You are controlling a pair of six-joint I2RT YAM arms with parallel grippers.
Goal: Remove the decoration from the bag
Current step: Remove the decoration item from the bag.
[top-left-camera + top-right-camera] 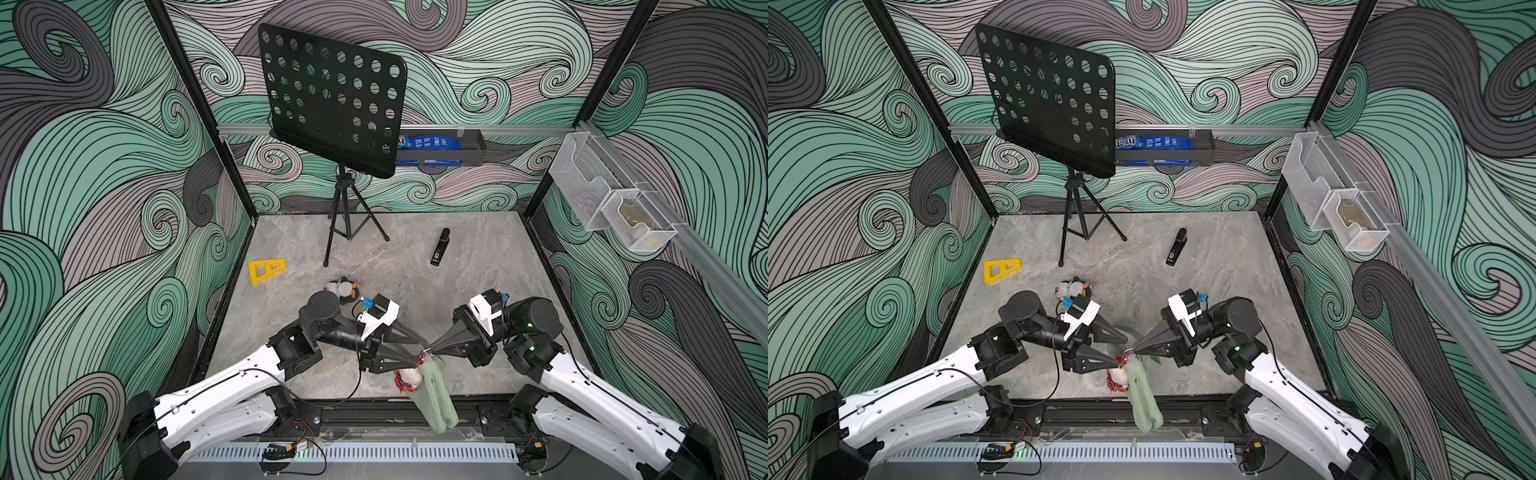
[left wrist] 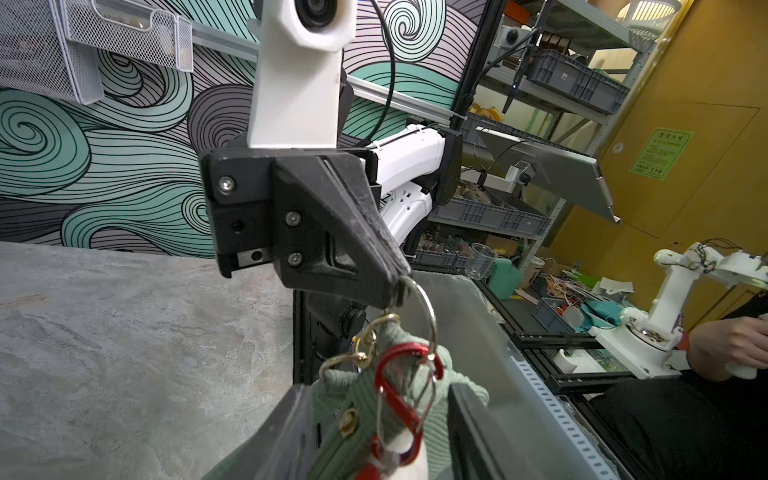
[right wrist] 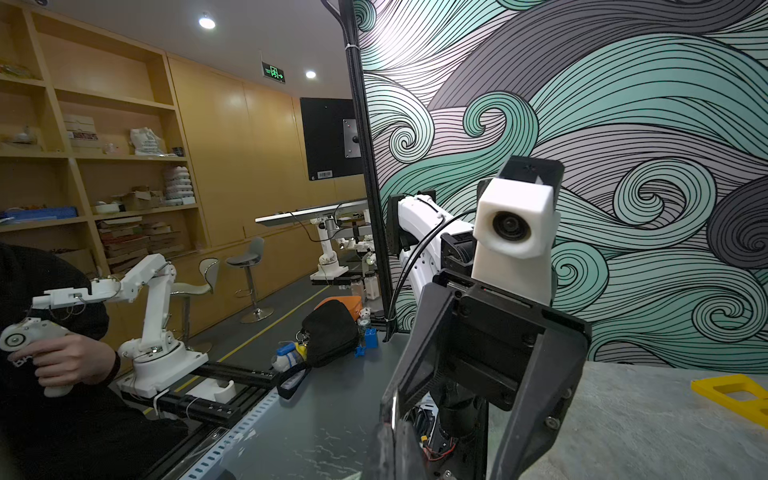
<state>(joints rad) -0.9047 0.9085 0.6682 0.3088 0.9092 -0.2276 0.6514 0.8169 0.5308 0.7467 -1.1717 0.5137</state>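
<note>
The right end effector (image 2: 405, 281) is pressed together on a thin silver split ring (image 2: 432, 322). The sage-green ribbed fabric bag (image 1: 434, 401) hangs below that ring. The left end effector (image 2: 376, 392) stands spread under the ring, astride the red S-shaped carabiner (image 2: 380, 376) of the white plush decoration (image 1: 411, 377). Best, I judge, to close on the carabiner's gate, not fabric, with the ring held taut. Legible: "110" on a green wall notice (image 2: 656, 154).

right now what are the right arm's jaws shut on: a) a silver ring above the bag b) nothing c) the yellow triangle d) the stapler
a: in the left wrist view the right gripper has its jaws pinched shut on the ring, with the bag hanging below it.
</note>
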